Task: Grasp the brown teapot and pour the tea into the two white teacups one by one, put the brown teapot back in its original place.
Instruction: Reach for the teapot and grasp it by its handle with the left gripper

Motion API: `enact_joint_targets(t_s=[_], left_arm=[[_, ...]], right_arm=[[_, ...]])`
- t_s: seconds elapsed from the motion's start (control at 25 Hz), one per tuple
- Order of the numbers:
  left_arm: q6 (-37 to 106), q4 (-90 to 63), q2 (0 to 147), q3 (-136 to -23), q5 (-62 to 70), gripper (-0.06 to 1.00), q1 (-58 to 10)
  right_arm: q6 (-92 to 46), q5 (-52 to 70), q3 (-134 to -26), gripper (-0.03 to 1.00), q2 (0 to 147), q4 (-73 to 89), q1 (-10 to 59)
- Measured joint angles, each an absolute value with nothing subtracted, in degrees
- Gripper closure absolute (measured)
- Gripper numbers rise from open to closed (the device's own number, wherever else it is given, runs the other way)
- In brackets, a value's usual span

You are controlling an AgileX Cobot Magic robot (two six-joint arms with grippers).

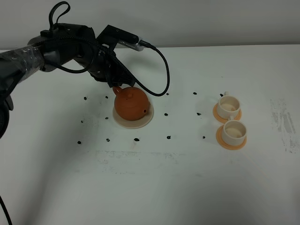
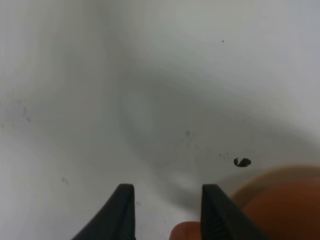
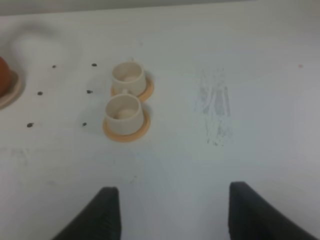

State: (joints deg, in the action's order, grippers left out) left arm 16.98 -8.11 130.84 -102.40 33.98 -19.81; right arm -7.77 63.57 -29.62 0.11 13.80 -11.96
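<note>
A white table (image 1: pixel 154 187) fills almost the whole scene, and its far edge meets a plain pale grey wall (image 1: pixel 211 21) that runs across the back. The tabletop is matt and softly, evenly lit, with a broad dim shadow (image 1: pixel 42 154) over its left side, and small black marks (image 1: pixel 136 139) dot its middle in a loose scatter. Toward the right edge lies a patch of grey scuff streaks (image 1: pixel 281 119), and fainter scratches (image 1: pixel 136 157) run across the near middle.
</note>
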Motion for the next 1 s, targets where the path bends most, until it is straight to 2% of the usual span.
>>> enact_joint_targets(t_s=[0.32, 1.0], left_arm=[[15.8, -8.1, 130.8, -105.5, 41.1, 0.64, -19.8], [10.5, -5.4, 130.8, -106.2, 46.8, 0.64, -19.6]], right_arm=[[-7.8, 63.6, -29.6, 0.5, 0.1, 13.8, -12.0], [-7.8, 63.6, -29.6, 0.5, 0.1, 13.8, -12.0]])
